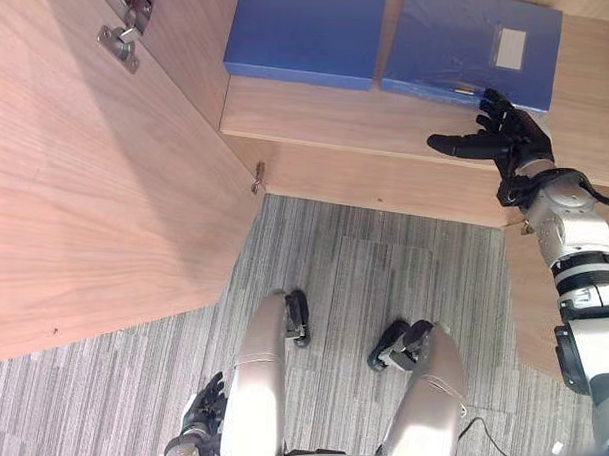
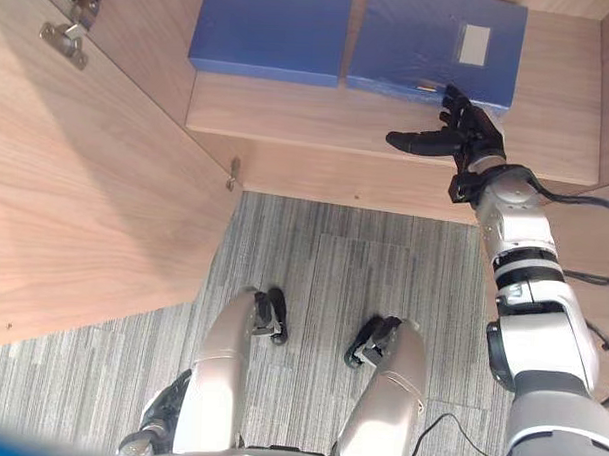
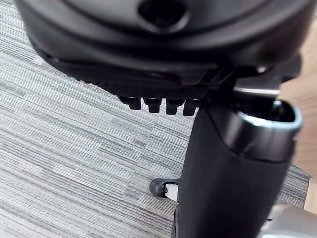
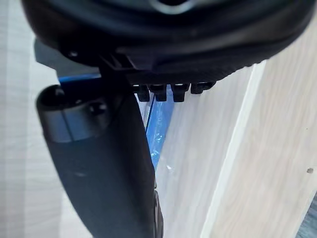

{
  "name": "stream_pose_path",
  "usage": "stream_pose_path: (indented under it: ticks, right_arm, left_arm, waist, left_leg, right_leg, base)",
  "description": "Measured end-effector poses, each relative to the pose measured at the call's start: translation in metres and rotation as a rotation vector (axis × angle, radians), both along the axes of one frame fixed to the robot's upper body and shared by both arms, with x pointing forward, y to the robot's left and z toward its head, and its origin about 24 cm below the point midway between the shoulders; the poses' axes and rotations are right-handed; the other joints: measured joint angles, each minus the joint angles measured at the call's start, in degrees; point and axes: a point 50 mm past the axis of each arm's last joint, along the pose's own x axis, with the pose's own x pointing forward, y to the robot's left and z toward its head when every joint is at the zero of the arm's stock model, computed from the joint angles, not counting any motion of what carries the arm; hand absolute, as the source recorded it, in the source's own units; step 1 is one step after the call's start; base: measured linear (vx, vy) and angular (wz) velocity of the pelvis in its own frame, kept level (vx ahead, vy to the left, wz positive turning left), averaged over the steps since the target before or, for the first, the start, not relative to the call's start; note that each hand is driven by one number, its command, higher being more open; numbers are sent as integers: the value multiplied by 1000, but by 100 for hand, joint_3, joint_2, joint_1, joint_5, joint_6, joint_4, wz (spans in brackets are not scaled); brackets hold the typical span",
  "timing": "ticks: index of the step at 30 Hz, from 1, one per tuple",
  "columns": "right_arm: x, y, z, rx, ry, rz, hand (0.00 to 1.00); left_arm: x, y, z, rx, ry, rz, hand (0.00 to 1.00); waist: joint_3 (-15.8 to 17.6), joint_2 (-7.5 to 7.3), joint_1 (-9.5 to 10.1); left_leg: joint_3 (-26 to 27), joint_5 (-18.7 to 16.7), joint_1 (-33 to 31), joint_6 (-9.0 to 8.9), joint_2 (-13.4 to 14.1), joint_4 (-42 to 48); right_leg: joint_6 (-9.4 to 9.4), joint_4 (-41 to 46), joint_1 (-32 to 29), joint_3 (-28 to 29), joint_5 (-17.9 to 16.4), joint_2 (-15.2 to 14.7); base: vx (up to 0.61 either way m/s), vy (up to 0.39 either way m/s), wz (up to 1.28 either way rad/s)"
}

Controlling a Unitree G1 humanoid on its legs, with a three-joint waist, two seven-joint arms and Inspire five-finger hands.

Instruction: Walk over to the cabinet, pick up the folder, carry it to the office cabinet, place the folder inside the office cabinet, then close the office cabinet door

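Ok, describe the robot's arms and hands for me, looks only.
The right arm is built of rounded silver-grey shells, split by black bands where the sections meet. The right hand is dark all over, with slim fingers and a thicker thumb. The left hand is the same dark colour. Seen close up, its thumb is smooth and black with a glossy rim.

Beneath you grey striped carpet floor (image 1: 363,280), pale wood-grain cabinet shelf (image 1: 318,118) ahead, open wood-grain door (image 1: 86,180) left, silver metal hinge (image 1: 121,43)
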Motion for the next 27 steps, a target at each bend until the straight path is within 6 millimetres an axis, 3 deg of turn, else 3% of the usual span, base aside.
stream_pose_path:
  ticks: [6, 15, 22, 27]
  right_arm:
    - [3, 1, 18, -65, -48, -43, 100]
    - [4, 3, 24, -209, -72, -115, 100]
    - [7, 18, 15, -231, -74, -101, 100]
    - [6, 31, -22, -263, 1, -62, 100]
  left_arm:
    - [8, 0, 3, 14, -29, 4, 100]
    - [19, -1, 8, 24, -65, 19, 100]
    - [16, -1, 7, 27, -66, 83, 100]
    - [16, 2, 8, 31, -73, 98, 100]
  waist:
    - [44, 88, 16]
    - [48, 116, 67]
    - [67, 168, 85]
    - [47, 178, 68]
  left_leg:
    - [-30, -9, -387, 34, -23, 267]
    - [-10, 141, -428, 80, 4, 146]
    - [27, 281, 380, 31, 62, -512]
    - [129, 590, 1333, -45, 61, -1526]
  right_leg:
    - [-12, 281, -355, 25, -20, -139]
    - [-141, 180, -412, -23, 92, -113]
    - [-148, -552, 423, -248, 301, 142]
    - [-100, -1610, 1333, -492, 668, 452]
  base:
    - [-36, -2, 5]
    - [8, -14, -1]
    - [46, -20, -7]
    - [85, -38, -10]
